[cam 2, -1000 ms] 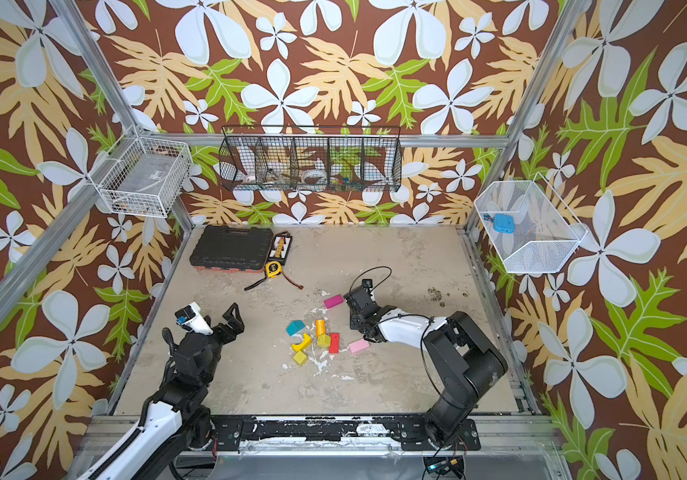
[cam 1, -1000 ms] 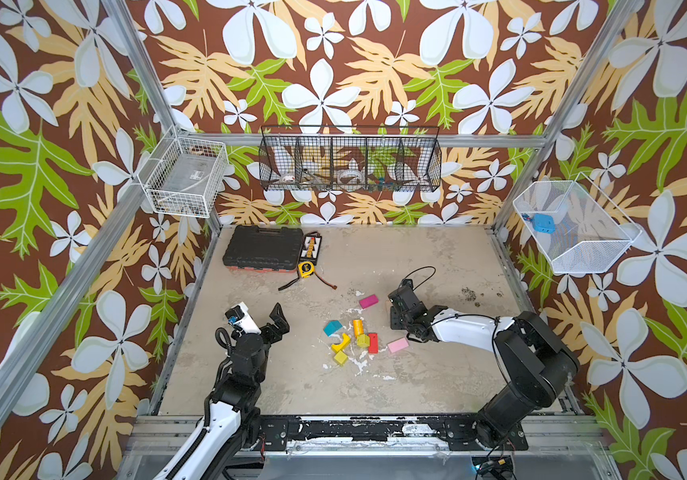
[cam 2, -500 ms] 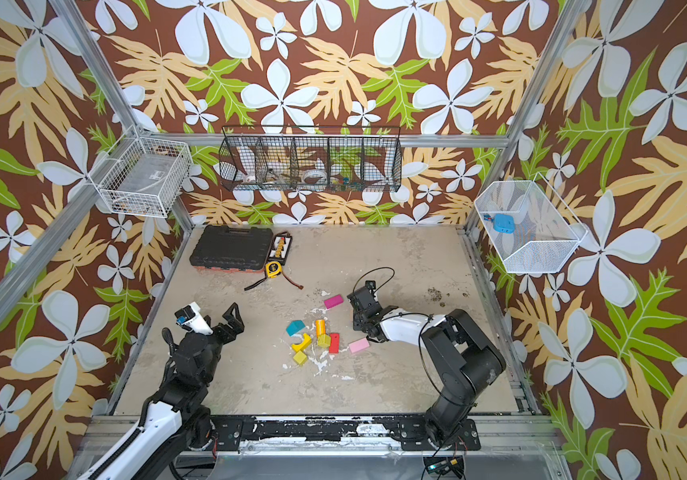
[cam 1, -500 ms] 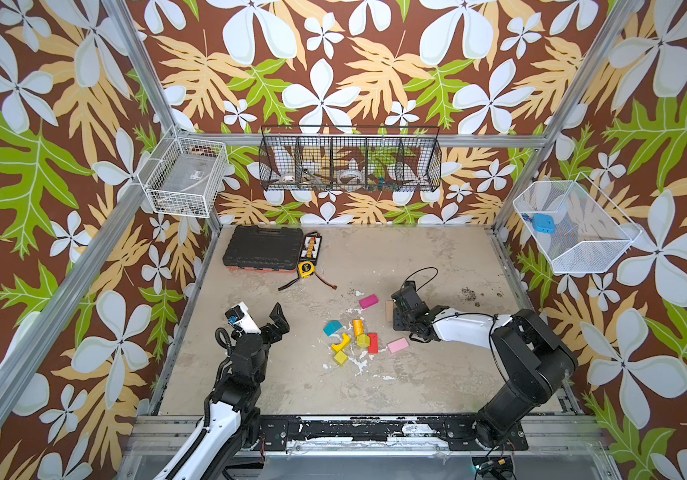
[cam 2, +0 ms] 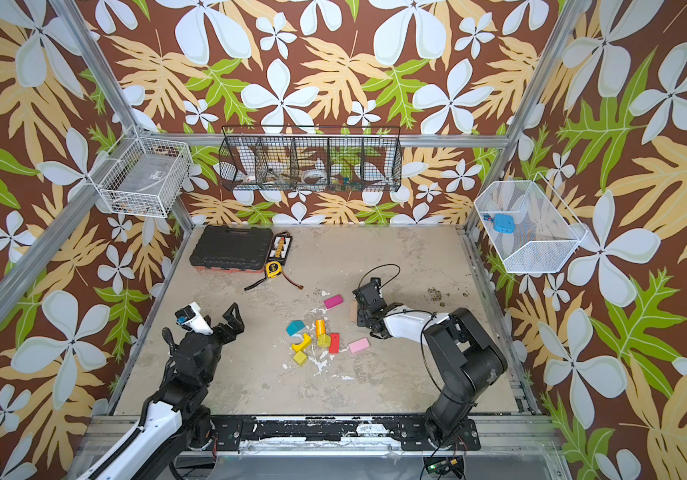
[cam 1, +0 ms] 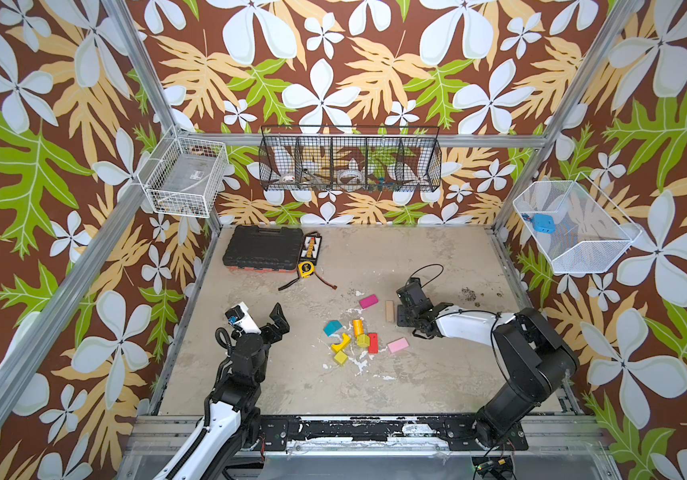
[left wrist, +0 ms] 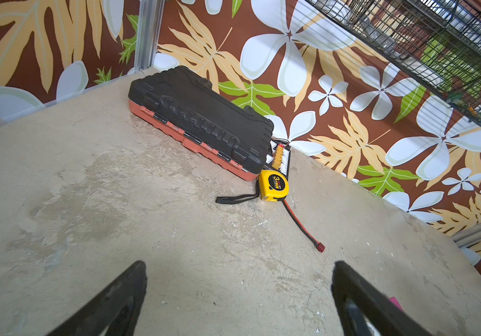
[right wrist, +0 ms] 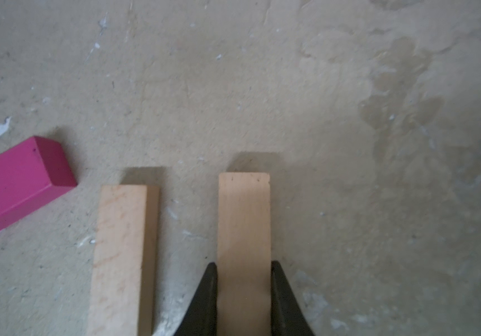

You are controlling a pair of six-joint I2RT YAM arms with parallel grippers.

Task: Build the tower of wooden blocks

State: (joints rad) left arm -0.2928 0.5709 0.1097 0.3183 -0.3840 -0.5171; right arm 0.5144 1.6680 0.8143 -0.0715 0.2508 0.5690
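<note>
Here the right gripper (right wrist: pixel 243 263) has its jaws pressed against the two long sides of a tan plank (right wrist: pixel 243 221), clasping it low over the table (right wrist: pixel 350 87); whether the plank is clear of the surface I cannot tell. Just beside it, parallel but not touching, lies a second tan plank (right wrist: pixel 123 256), and past that a magenta block (right wrist: pixel 15 186) set at an angle. Nearer the middle of the table, in a top view, the other wood blocks lie loose in a small cluster: a teal block (cam 1: pixel 333 327), orange cylinder (cam 1: pixel 358 327), yellow arch (cam 1: pixel 342 343), green block (cam 1: pixel 362 340), red block (cam 1: pixel 372 343), pink block (cam 1: pixel 398 345) and yellow cube (cam 1: pixel 340 357). The left gripper (left wrist: pixel 239 279) hangs over bare table with its jaws spread wide and holding nothing, well apart from the blocks, facing a black tool case (left wrist: pixel 201 122) and a yellow tape measure (left wrist: pixel 273 185).
</note>
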